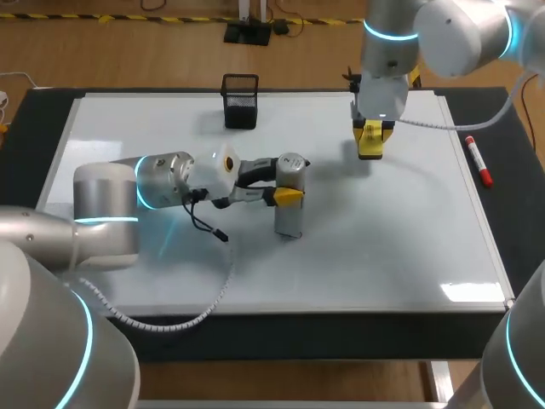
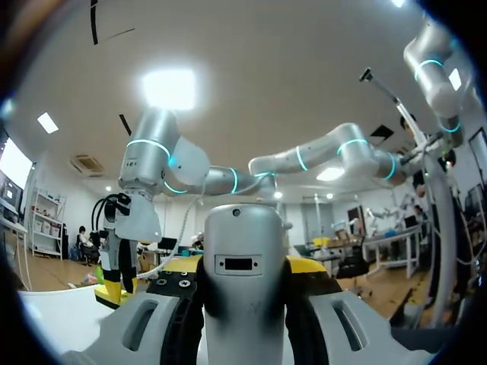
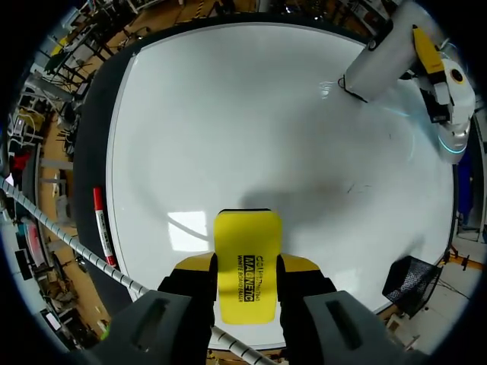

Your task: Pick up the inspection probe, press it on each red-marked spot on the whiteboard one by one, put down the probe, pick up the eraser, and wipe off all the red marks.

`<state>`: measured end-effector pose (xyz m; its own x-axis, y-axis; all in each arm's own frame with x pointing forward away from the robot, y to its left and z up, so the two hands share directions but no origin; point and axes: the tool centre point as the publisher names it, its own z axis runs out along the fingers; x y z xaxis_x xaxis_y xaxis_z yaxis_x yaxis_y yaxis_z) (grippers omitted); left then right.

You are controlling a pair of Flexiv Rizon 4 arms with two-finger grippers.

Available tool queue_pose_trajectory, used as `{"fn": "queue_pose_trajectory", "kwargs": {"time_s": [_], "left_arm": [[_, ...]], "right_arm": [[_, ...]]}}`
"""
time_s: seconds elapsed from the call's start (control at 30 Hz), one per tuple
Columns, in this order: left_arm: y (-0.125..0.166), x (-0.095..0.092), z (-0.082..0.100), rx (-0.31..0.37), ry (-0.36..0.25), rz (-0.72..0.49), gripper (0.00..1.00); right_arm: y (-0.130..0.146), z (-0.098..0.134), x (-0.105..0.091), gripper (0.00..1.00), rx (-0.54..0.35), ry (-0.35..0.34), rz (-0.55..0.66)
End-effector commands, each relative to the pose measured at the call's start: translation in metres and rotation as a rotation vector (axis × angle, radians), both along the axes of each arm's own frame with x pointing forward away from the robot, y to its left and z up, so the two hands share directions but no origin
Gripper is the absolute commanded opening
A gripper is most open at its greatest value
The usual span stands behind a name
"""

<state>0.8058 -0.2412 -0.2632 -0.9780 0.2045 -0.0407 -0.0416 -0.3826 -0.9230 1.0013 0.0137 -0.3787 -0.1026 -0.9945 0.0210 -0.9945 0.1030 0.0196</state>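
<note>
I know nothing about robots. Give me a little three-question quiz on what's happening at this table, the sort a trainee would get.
1. True or false: the left gripper is shut on the grey probe, which is held up above the whiteboard.
2. What does the right gripper hold? A: a blue cloth. B: a yellow eraser. C: nothing.
3. Fill the gap: on the dark table, just off the whiteboard's right edge, lies a ____.

Key
1. True: a yellow fingertip sits on each side of it.
2. B.
3. red marker.
</note>
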Motion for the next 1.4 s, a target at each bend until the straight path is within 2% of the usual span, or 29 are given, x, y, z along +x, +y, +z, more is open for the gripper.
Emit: {"fn": "queue_pose_trajectory", "kwargs": {"time_s": [0.03,0.4,0.5,0.7,1.2,1.4], "left_arm": [[-0.003,-0.001,-0.001,0.008,0.008,0.004,0.0],[-0.012,-0.003,-0.014,0.03,0.031,-0.022,0.0],[-0.013,-0.003,-0.016,0.076,0.028,-0.023,0.0],[-0.013,-0.005,-0.016,0.159,0.009,-0.029,0.0],[-0.007,-0.006,-0.014,0.238,-0.015,-0.034,0.0],[-0.008,-0.006,-0.013,0.24,-0.019,-0.038,0.0]], "right_arm": [[0.0,0.001,0.001,0.0,-0.004,0.002,0.002],[0.0,0.001,0.001,0.0,-0.004,0.002,0.002],[0.0,0.001,0.001,0.0,-0.004,0.002,0.002],[0.0,0.001,0.001,0.0,-0.004,0.002,0.002],[0.0,0.001,0.001,0.0,-0.004,0.002,0.002],[0.0,0.001,0.001,0.0,-0.004,0.002,0.002]]}}
